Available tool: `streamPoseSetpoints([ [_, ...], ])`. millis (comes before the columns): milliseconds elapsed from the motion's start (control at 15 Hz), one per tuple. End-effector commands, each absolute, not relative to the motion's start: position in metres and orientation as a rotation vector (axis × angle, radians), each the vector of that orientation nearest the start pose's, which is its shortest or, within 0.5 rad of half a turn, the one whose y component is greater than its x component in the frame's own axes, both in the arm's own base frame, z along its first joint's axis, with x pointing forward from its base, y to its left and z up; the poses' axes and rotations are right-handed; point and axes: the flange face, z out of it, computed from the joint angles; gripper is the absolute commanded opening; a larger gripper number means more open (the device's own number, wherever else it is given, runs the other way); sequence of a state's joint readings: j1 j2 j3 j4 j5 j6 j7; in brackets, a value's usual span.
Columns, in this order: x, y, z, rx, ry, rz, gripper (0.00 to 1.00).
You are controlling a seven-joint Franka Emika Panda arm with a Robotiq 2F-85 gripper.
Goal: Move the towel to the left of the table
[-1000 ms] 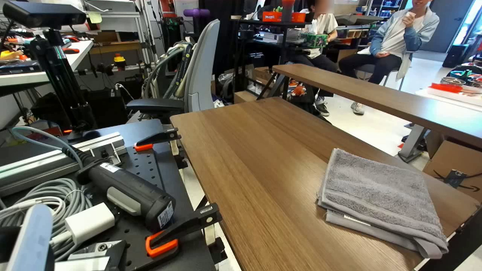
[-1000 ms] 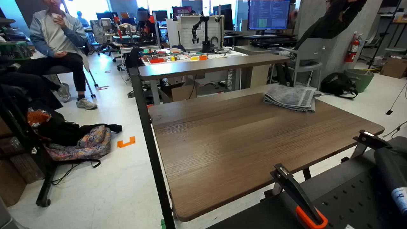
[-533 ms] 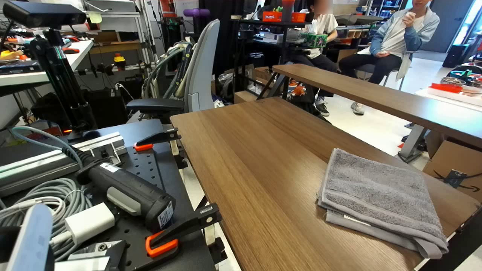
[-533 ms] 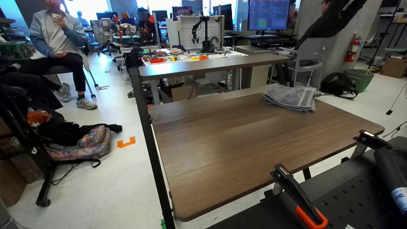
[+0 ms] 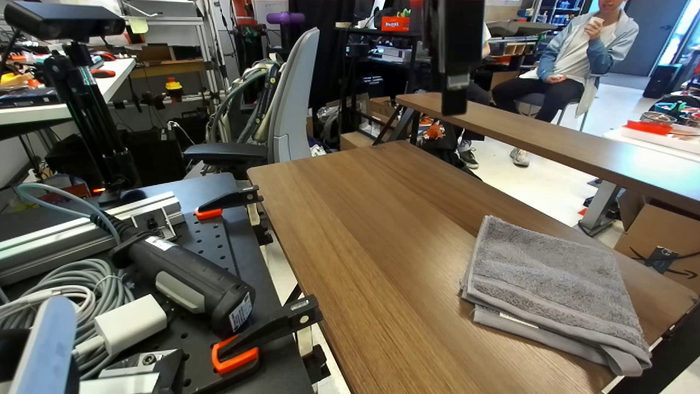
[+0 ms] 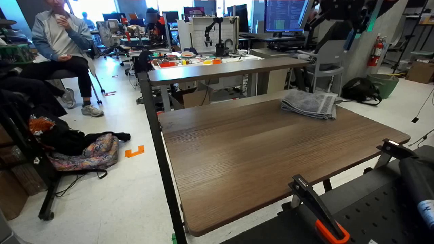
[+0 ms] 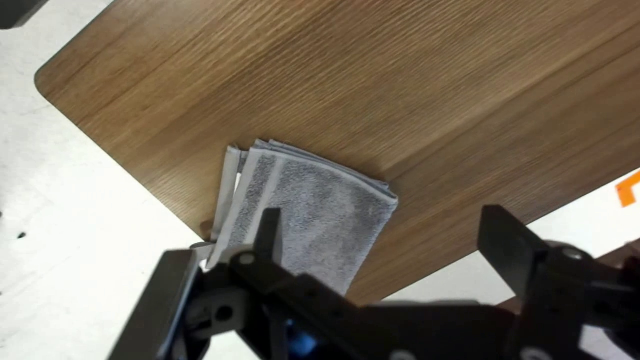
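Note:
A folded grey towel [image 5: 552,290] lies on the brown wooden table [image 5: 361,230], near its far long edge in an exterior view. It also lies toward the back right of the table [image 6: 244,159] in an exterior view [image 6: 310,103]. In the wrist view the towel [image 7: 320,215] lies below my open gripper [image 7: 381,215], partly hidden by its left finger. The right finger stands over bare table [image 7: 400,100]. Nothing is between the fingers. In both exterior views the gripper [image 5: 454,106] [image 6: 329,35] hangs at the top edge, high above the table, apart from the towel.
A narrow raised shelf [image 5: 547,137] runs along the table's far side. A black bench with clamps [image 5: 262,334], a black handheld tool [image 5: 180,279] and coiled cable [image 5: 93,284] adjoins the near side. A dark upright post [image 6: 156,135] stands at one table end.
My gripper and arm have come into view at the top of both exterior views, where they were absent before. The towel has not moved.

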State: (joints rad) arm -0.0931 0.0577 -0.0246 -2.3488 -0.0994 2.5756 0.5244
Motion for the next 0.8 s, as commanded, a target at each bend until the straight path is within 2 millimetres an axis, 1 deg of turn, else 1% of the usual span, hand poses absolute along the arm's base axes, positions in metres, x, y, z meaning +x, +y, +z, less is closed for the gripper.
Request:
streamPoseSetpoints([
  [0,0.562,-0.098,0.288,-3.046,1.055,-0.304,1.0],
  [200,0.583,-0.13,0.264,-3.03,1.215,-0.269,1.0],
  [467,0.605,-0.169,0.236,-3.006,1.329,-0.286,1.0],
  [733,0.617,-0.191,0.211,-2.989,1.386,-0.261,1.0],
])
